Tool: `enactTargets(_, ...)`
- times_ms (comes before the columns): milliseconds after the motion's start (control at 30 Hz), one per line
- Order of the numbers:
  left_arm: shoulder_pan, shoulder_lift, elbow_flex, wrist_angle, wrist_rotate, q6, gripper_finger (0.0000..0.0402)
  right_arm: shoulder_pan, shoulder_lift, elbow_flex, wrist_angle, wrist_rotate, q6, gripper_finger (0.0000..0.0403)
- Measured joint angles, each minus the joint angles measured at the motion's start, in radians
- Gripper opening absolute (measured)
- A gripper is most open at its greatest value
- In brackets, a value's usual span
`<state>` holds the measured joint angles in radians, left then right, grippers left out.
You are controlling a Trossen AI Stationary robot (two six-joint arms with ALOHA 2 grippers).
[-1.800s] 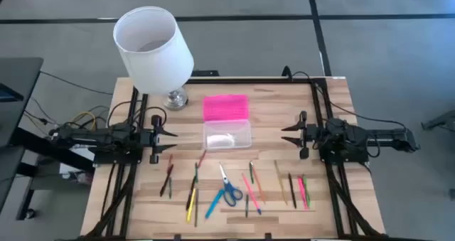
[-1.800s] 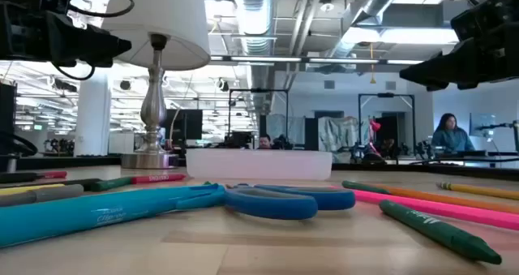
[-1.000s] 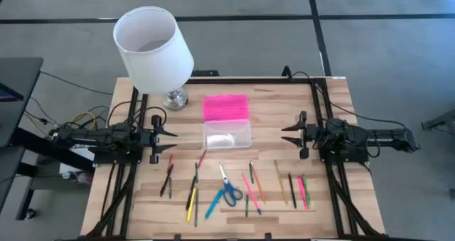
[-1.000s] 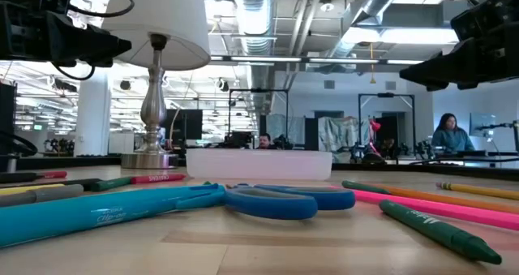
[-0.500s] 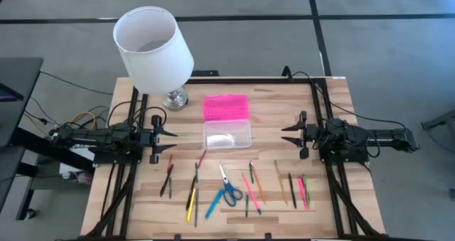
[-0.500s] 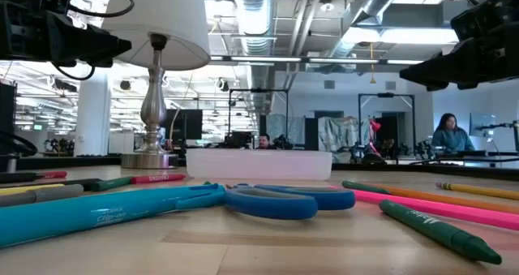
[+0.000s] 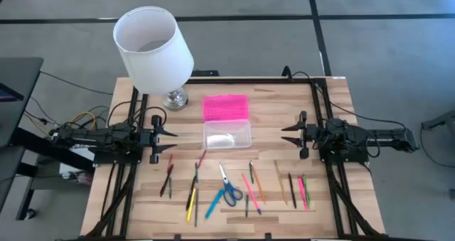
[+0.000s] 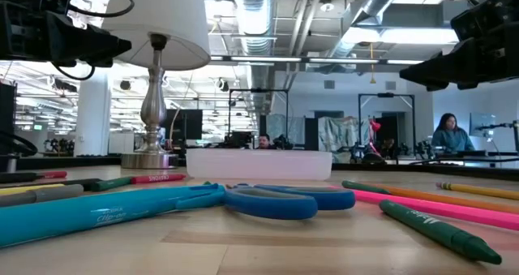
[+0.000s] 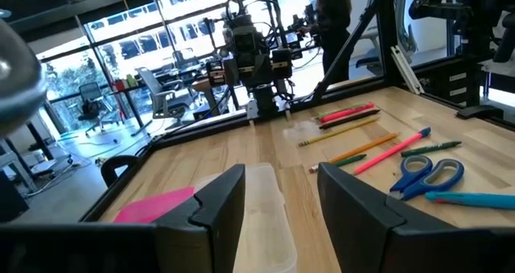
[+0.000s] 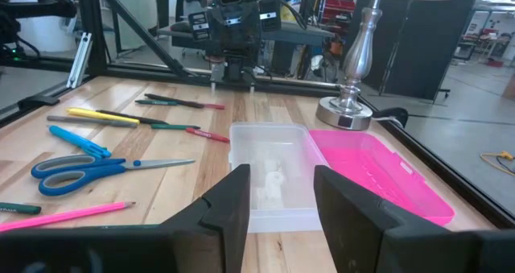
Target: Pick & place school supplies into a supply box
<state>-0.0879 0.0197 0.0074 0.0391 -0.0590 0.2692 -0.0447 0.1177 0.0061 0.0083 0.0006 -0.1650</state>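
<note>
Box (image 7: 227, 135) open at table centre, pens (image 7: 252, 190) and scissors (image 7: 228, 190) strewn in front — light, stiff, thin, prone to roll; pinch mid-shaft. Left gripper (image 7: 168, 143) and right gripper (image 7: 287, 134) hover with jaws spread, empty.

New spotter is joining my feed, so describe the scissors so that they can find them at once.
Start at the clear supply box with its pink lid open behind it, mid-table. In the row of pens and pencils on the near side of the box, the scissors lie just below it. They alone have two blue loop handles and silver blades pointing towards the box.
</note>
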Motion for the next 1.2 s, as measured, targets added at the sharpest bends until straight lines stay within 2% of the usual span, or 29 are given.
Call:
enactTargets(300,0.0,0.0,0.0,0.0,0.0,0.001,0.0153,0.0,0.0,0.0,0.0,0.0,0.0,0.0134)
enactTargets(400,0.0,0.0,0.0,0.0,0.002,-0.053,0.0153,0.0,0.0,0.0,0.0,0.0,0.0,0.0133)
enactTargets(533,0.0,0.0,0.0,0.017,0.016,-0.284,0.0153,0.0,0.0,0.0,0.0,0.0,0.0,0.0134)
enactTargets(733,0.0,0.0,0.0,0.016,-0.027,-0.693,0.0153,0.0,0.0,0.0,0.0,0.0,0.0,0.0133)
enactTargets(933,0.0,0.0,0.0,0.045,-0.142,-0.942,0.0153,0.001,0.0,0.0,0.005,-0.001,0.011,0.0134)
enactTargets(967,0.0,0.0,0.0,0.044,-0.157,-0.972,0.0153,0.004,0.0,0.0,0.016,-0.002,0.059,0.0134)
enactTargets(1067,0.0,0.0,0.0,0.047,-0.185,-1.034,0.0153,0.021,-0.001,0.0,0.112,-0.001,0.35,0.0132)
enactTargets(1200,0.0,0.0,0.004,0.06,-0.219,-1.134,0.0153,0.024,0.0,0.0,0.302,0.001,0.683,0.0134)
